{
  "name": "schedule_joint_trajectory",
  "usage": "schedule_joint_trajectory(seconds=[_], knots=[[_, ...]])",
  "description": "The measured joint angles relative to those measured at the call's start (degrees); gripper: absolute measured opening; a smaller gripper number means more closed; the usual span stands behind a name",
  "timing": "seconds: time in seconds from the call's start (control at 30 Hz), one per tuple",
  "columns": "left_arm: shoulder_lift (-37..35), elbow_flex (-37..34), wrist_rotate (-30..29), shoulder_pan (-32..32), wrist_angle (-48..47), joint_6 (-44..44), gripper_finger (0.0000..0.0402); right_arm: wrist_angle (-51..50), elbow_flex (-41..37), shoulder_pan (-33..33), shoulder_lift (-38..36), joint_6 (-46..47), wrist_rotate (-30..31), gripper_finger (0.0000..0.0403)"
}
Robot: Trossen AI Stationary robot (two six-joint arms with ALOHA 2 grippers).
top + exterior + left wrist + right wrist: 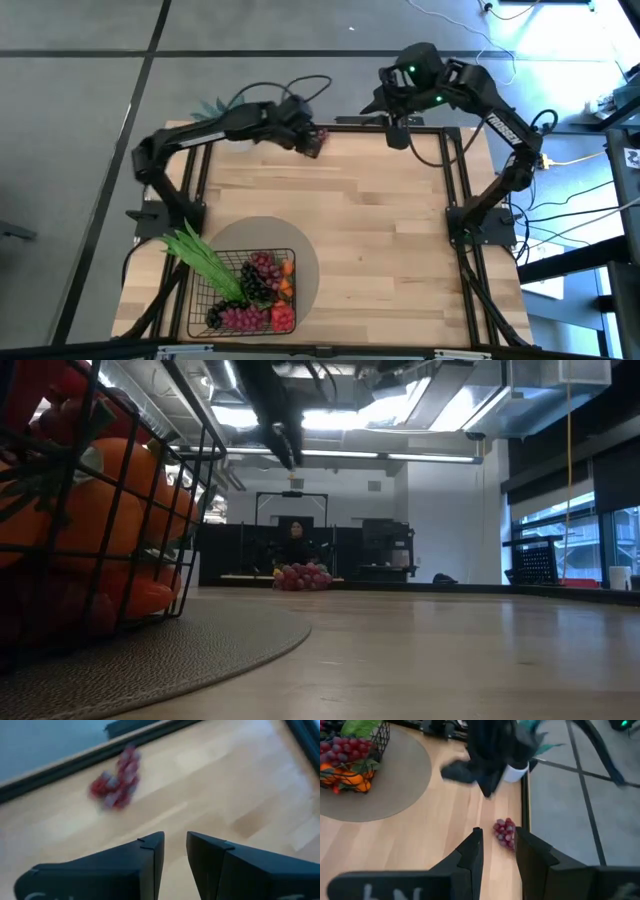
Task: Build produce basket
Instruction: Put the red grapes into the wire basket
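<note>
The dark wire basket (pixel 200 300) stands on the round grey mat (pixel 305 255) at the near left. It holds long green leafy stalks (pixel 205 262), grape bunches (pixel 260 272) and orange and red pieces; it also shows in the low view (pixel 100 510). A loose red grape bunch (pixel 318 141) lies on the table by the far edge, also in the left wrist view (pixel 117 780) and the right wrist view (pixel 506 834). My left gripper (pixel 300 138) hovers just left of the bunch, empty, fingers almost together (pixel 175 850). My right gripper (pixel 398 135) waits at the far edge, empty, fingers almost together (pixel 498 847).
A potted teal-leaved plant (pixel 215 108) in a white pot (pixel 515 772) stands on the table near its far left corner. A dark frame rail (pixel 350 128) runs along the far edge. Bare wooden table (pixel 400 230) lies across the middle and right. A person (pixel 296 538) sits beyond the table.
</note>
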Motion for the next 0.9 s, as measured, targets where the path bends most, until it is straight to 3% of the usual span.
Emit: schedule_joint_trajectory(seconds=[0.43,0.9], knots=[[15.72,0.02,1.42,5.56,11.58,2.57,0.0071,-5.83,0.00,-1.98,-0.11,-0.06,0.16,0.0096],[20.21,0.02,-5.05,7.20,15.30,4.15,0.0071,-6.12,0.00,-2.03,-0.09,0.00,0.87,0.0096]])
